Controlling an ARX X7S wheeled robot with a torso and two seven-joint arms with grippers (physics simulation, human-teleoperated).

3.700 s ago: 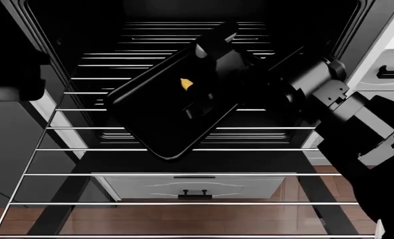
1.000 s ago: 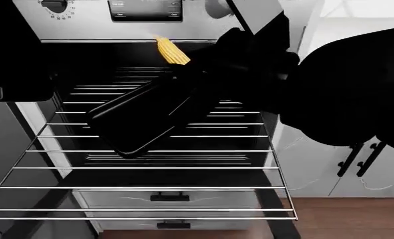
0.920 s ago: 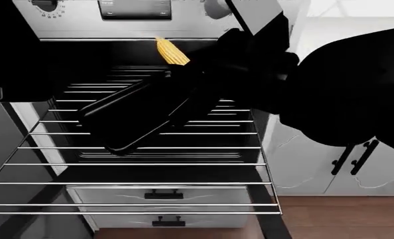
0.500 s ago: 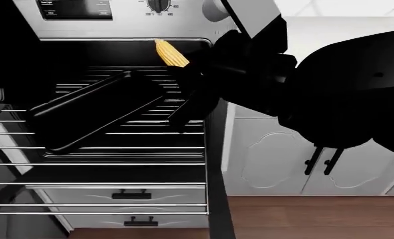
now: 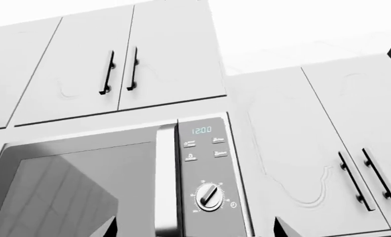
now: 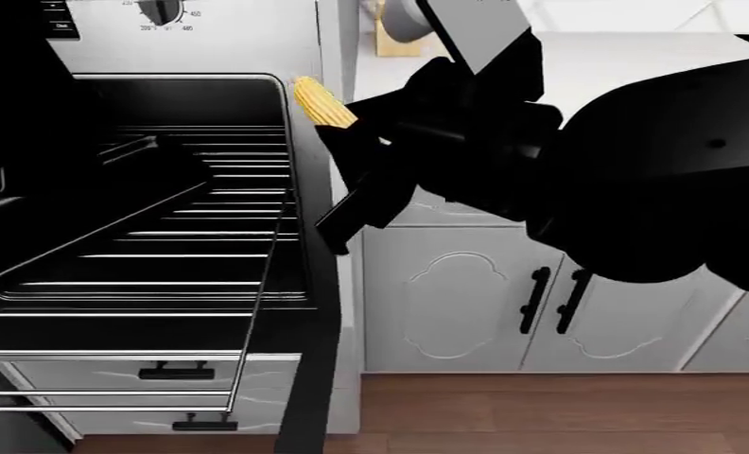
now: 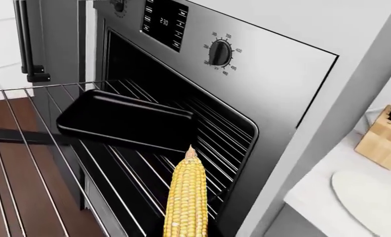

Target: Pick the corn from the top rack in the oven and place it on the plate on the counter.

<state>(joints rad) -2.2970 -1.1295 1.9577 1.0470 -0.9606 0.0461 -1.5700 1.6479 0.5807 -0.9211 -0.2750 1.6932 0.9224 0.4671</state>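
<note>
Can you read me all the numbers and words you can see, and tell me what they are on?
"12:00" in blue digits on the microwave display, left wrist view.
"2:30", roughly, on the oven display, right wrist view; small, so not sure.
Numbers ring the oven dial, looking like "300" to "450"; too small to read surely.
Microwave button labels: too blurred to read.
No words on the corn or the baking tray.

It was a home kitchen: a built-in steel oven (image 7: 248,94) with wire racks, white panelled cabinets (image 6: 476,293), a microwave (image 5: 116,187), a knife block (image 7: 385,138) on the worktop (image 7: 327,182), wooden floor (image 6: 539,416).
</note>
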